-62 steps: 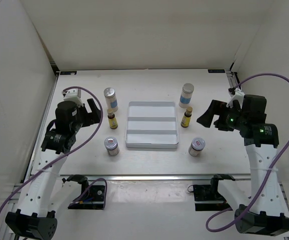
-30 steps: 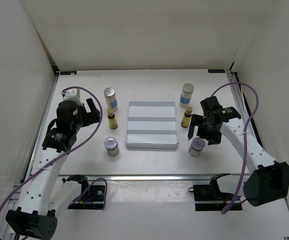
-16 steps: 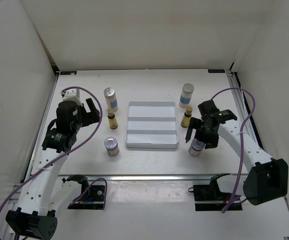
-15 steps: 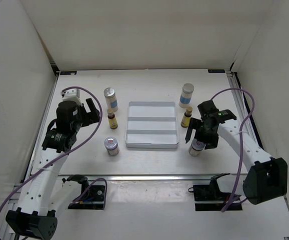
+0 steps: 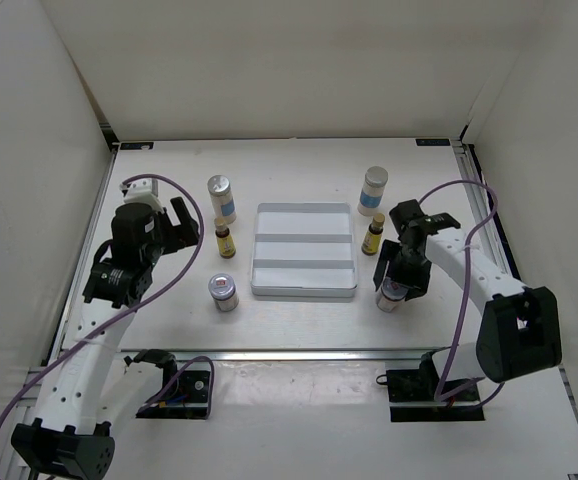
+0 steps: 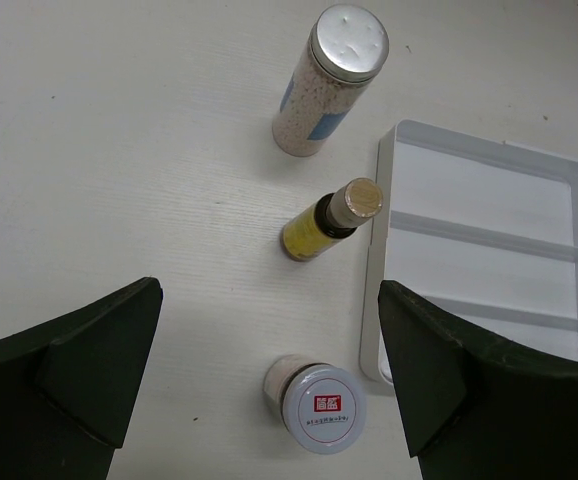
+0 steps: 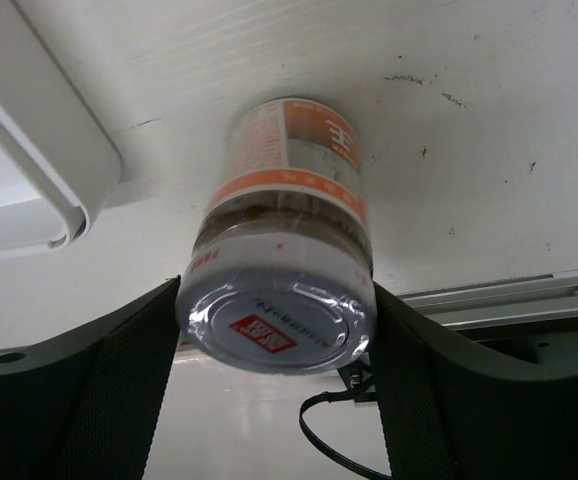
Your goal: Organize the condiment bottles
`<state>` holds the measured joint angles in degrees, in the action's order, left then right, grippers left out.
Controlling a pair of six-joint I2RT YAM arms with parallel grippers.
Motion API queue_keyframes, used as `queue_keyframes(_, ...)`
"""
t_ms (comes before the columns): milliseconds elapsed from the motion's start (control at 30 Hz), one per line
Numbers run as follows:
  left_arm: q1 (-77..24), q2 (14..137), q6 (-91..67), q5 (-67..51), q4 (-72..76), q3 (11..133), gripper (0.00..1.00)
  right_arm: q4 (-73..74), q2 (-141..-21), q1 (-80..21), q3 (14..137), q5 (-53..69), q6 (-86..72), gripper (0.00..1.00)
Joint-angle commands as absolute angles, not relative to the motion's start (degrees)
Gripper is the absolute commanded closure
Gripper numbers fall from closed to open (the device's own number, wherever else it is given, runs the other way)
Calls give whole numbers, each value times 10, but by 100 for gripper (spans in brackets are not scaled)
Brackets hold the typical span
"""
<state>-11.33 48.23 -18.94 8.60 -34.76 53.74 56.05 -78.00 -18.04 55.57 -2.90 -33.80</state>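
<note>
My right gripper [image 5: 397,283] is closing on the right squat silver-lidded jar [image 7: 287,215], its fingers [image 7: 134,385] on both sides of the lid; the jar [image 5: 393,293] stands on the table right of the tray. Behind it stand a slim yellow bottle [image 5: 373,235] and a tall white bottle [image 5: 373,190]. My left gripper [image 5: 189,230] hangs open above the left group: a tall white bottle [image 6: 327,85], a yellow bottle [image 6: 329,222] and a squat jar [image 6: 319,405]. In the left wrist view that gripper [image 6: 269,290] holds nothing.
The shallow white tray [image 5: 304,293] with three compartments lies in the middle between the two groups; its rim [image 6: 374,300] is close to the left yellow bottle and jar, and its corner [image 7: 39,170] is beside the right jar. White walls enclose the table.
My right arm swung in from the right and came down over the right squat jar, and its jaws began to close on the lid. The left arm stayed still.
</note>
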Motion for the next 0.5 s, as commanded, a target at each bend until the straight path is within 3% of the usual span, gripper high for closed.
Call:
queue_keyframes(0, -111, 465, -192, 105, -348, 532, 0, 566, -795, -179, 578, -33, -338, 26)
queue_keyframes(233, -111, 460, -192, 105, -348, 532, 0, 566, -800, -179, 573, -26, -338, 54)
queue_keyframes(300, -111, 460, -197, 105, -348, 532, 0, 575, -788, -179, 579, -26, -332, 68)
queue_keyframes(467, -111, 460, -197, 105, -348, 532, 0, 611, -737, -250, 689, -61, -304, 89)
